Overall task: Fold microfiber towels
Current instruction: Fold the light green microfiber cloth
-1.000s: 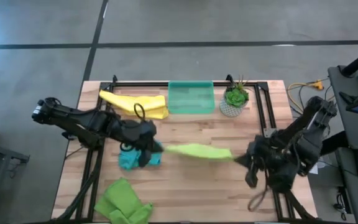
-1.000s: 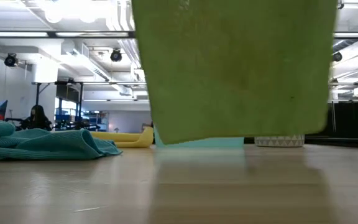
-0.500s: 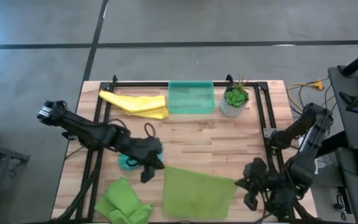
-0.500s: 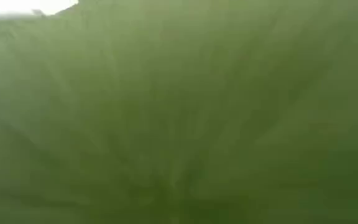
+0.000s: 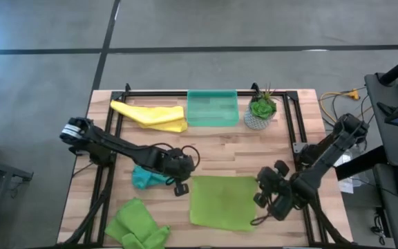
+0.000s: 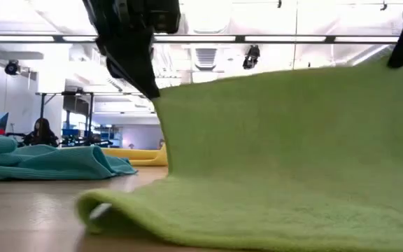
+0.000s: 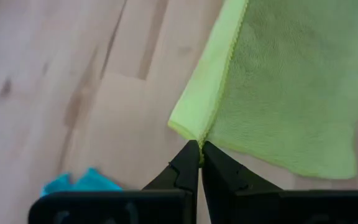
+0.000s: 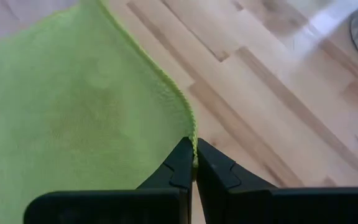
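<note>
A robotics lab or workshop is showing here: ceiling ducts (image 6: pixel 208 56) and strip lights are running overhead (a seated person (image 6: pixel 42 131) is working far behind the left gripper (image 6: pixel 135 52)).

1. The lime green towel (image 5: pixel 223 201) is soft, matt cloth with a fuzzy nap and a stitched hem.
2. The table (image 5: pixel 213 149) is pale wood in butcher-block strips, smooth with a slight sheen.
3. The green tray (image 5: pixel 212 108) looks like translucent plastic.
4. The left gripper's fingers (image 7: pixel 188 167) are matt dark plastic.
5. The teal-blue towel (image 6: pixel 44 162) is the same matt, fuzzy cloth.
</note>
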Tool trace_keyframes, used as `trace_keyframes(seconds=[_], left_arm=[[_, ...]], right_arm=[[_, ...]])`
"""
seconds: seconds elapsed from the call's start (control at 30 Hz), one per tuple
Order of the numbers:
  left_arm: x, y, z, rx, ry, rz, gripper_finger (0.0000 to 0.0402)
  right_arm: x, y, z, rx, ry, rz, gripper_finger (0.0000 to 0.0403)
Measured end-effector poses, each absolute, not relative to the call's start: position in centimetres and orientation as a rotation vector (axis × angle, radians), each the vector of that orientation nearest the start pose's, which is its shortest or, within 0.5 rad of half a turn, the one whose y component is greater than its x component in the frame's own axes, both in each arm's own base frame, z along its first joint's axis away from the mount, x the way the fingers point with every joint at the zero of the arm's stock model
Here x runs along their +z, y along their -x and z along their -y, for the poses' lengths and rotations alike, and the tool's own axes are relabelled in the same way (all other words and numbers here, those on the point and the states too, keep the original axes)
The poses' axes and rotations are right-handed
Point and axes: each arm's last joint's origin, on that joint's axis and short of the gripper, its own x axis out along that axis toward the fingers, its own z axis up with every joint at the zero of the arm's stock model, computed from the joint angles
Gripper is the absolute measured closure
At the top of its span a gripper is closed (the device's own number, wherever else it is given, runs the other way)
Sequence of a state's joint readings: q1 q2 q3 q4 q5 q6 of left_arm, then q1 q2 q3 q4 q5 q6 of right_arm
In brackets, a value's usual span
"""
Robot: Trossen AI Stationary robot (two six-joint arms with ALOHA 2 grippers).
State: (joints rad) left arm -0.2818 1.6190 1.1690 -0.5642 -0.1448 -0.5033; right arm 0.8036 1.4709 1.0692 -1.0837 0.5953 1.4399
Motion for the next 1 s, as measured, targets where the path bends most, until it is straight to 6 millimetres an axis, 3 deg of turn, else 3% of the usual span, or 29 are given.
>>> trace_keyframes(seconds=[0.43, 0.73, 1.0], left_arm=[[22.2, -32.9, 5.9, 0.289, 0.176, -0.954, 0.0402], [21.9, -33.1, 3.2, 0.376, 0.204, -0.952, 0.0402], [19.7, -32.2, 1.2, 0.442, 0.221, -0.999, 0.04]], right_arm=[[20.8, -20.2, -12.6, -0.68, -0.267, -0.968, 0.0394], [20.0, -21.2, -10.0, -0.754, -0.251, -0.993, 0.0394], [19.4, -22.0, -7.2, -0.854, -0.297, -1.012, 0.0388]])
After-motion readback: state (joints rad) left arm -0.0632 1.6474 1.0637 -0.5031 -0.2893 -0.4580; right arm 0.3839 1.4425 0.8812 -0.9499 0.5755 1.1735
